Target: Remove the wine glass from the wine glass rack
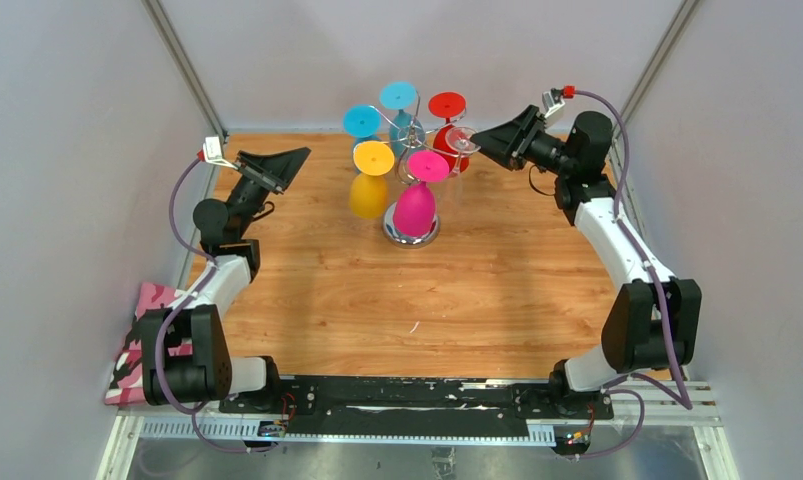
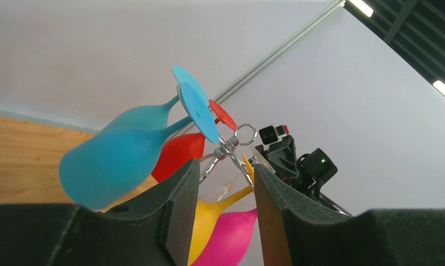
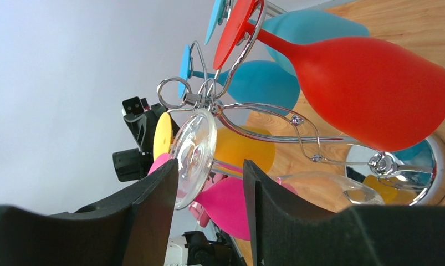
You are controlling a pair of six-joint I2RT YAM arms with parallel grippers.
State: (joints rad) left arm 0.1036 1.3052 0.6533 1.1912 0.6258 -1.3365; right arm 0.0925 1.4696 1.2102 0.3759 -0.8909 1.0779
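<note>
Our right claw (image 1: 477, 136) stood with its jaws parted beside the top of the shiny chrome wire wine glass rack (image 1: 426, 240), which rose on its round mirrored base from the wooden tabletop (image 1: 377, 300). In the right wrist view the round foot of a clear, see-through wine glass (image 3: 193, 147) sat just beyond that claw (image 3: 210, 164), in line with the gap between the fingers. The glass hung upside down from one curled arm of the rack (image 3: 264, 124), and its stem ran off behind one finger. The foot's rim seemed to brush the other finger, though we could not tell whether they really touched. The claw had not closed on the glass.

Further out from the right claw hung a red plastic wine glass (image 3: 369, 88). Past it were two sky-blue ones (image 3: 264, 83), with a yellow one (image 3: 242, 149) and a magenta one (image 3: 225, 202) lower down.

Our left claw (image 1: 299, 158) was open and empty, well apart from the rack on its other side, and pointed towards it. Through the gap between its fingers (image 2: 226, 165) we saw the rack's top ring (image 2: 245, 134). The blue glasses (image 2: 114, 166) hung ahead of that claw. The red one (image 2: 178, 155) showed behind them, and the yellow (image 2: 206, 219) and magenta (image 2: 228, 241) bowls hung below. The right arm's wrist showed beyond the rack.
</note>
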